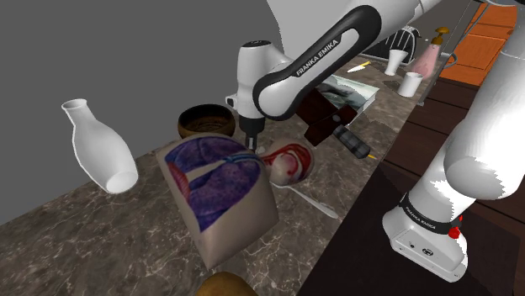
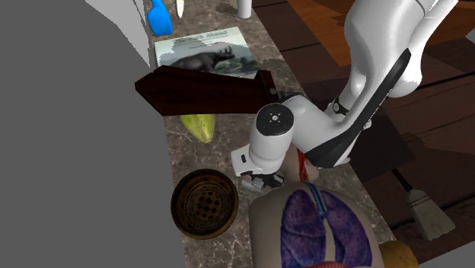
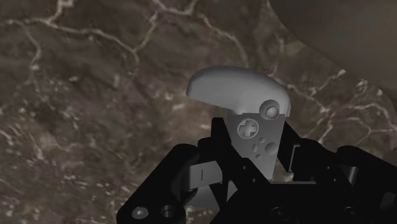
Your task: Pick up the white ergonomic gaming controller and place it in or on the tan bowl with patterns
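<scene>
Controller [image 3: 245, 105]: pale grey-white, d-pad and small buttons facing the wrist camera. It sits pinched between the two fingers of the claw [image 3: 251, 146], which is closed on its lower body. One rounded horn pokes out past the fingertips. It looks to hang just above the dark marbled desk [image 3: 95, 95], though you can't be sure of the clearance.

Bowl [image 1: 182, 123]: dark brown outside, with a patterned lattice inside in the second exterior view [image 2: 177, 205]. It is upright on the desk, just beside the claw [image 1: 251, 137] toward the shoulder view's left, and not touching it.

Step in hand, as I judge it: carry to the bowl.
- The grip is low on the controller and the free horn overhangs, so move slowly or it may pivot in the pads.
- Raise it enough to clear the bowl's rim before you go sideways.
- Centre the horn over the lattice, lower it into the hollow, and only then part the fingers.
- Mind the torso model [image 1: 223, 189] with its purple lungs. It lies close on the other side of the claw [image 2: 263, 181], so don't swing back that way.

Count:
- controller, one
- bowl, one
- torso model, one
- white vase [image 1: 99, 147], one, well apart at the shoulder view's left
- white cups [image 1: 410, 83], two, at the far end
- book [image 2: 204, 52], one
</scene>
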